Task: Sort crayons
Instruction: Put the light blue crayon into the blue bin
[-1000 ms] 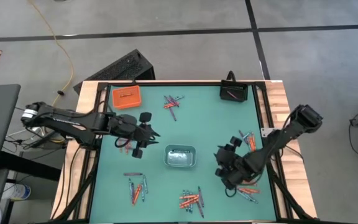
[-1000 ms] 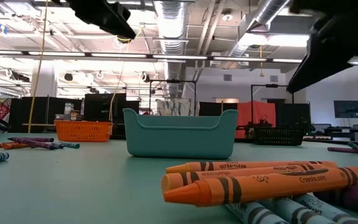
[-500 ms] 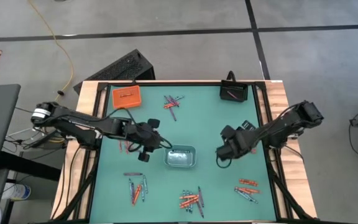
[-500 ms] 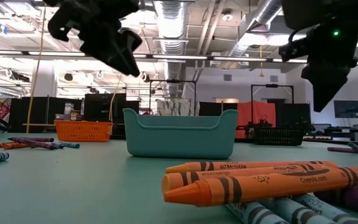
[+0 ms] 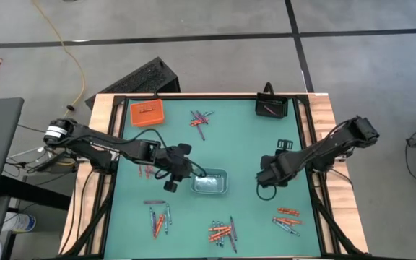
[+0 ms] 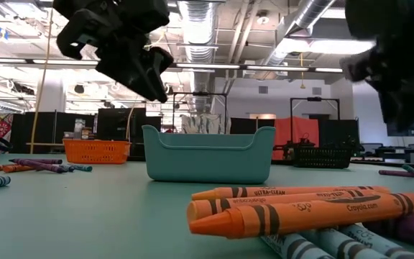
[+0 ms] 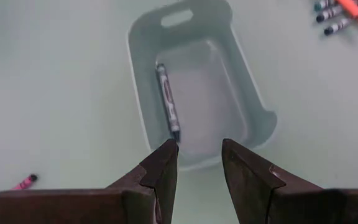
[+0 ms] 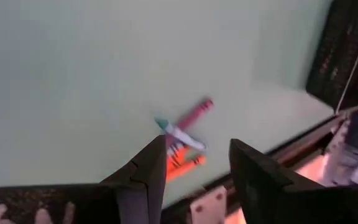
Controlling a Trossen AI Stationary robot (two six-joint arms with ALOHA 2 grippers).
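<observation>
Orange, blue and purple crayons (image 5: pixel 221 232) lie in scattered clusters; one grey-blue crayon (image 7: pixel 168 99) lies flat in a tray

Industrial lab: exposed ceiling ducts (image 6: pixel 200 18), concrete floor (image 5: pixel 215 43)

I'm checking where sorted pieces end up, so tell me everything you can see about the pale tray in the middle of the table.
The teal tray is a small rounded-rectangle bin, seemingly of opaque plastic, with low walls and a handle cut-out at one end. It sits upright and flat on the green mat near the table's centre. Inside lies one grey-blue crayon along one long wall. The left gripper hovers at its edge, jaws apart and empty; nothing else touches it.
</observation>
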